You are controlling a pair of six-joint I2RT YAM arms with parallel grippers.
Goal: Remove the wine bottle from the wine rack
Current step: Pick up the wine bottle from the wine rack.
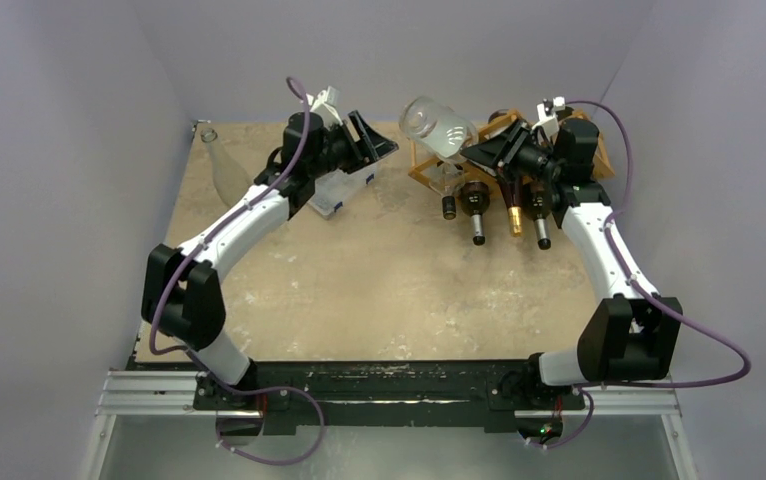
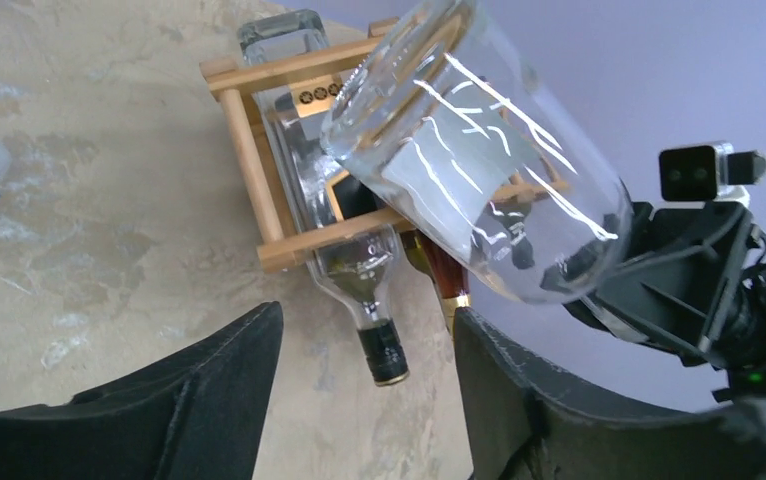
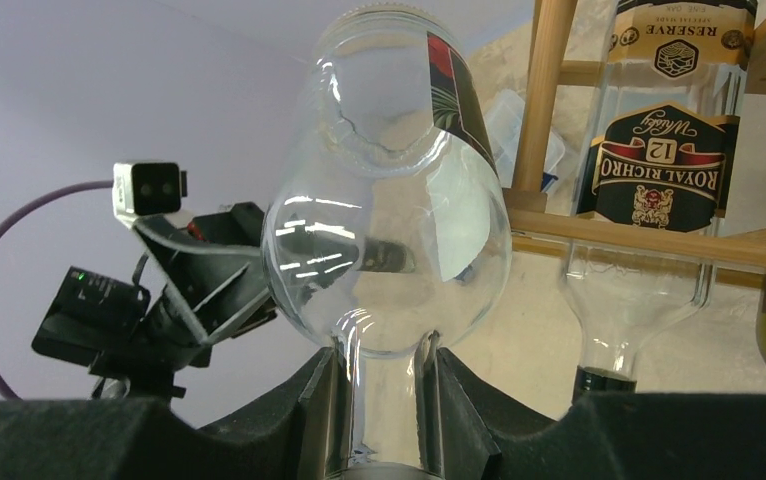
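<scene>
The right hand (image 3: 384, 400) is clenched on the neck of the wine bottle (image 2: 469, 150). The bottle hangs tilted in the air over the left end of the rack (image 2: 249, 170), outside its cells, with its base raised toward the left hand (image 1: 375, 139). The rack stands on the counter (image 1: 379, 280) with 4 bottles in it, necks toward the arms' bases. The one at its left end is a whisky bottle (image 3: 659, 150) with a black label. The left hand is released, fingers apart with nothing between them, and hovers left of the rack. A plastic box (image 1: 344, 190) lies left of the rack, below that hand. 1 clear bottle (image 1: 224, 165) lies far left of the rack.
</scene>
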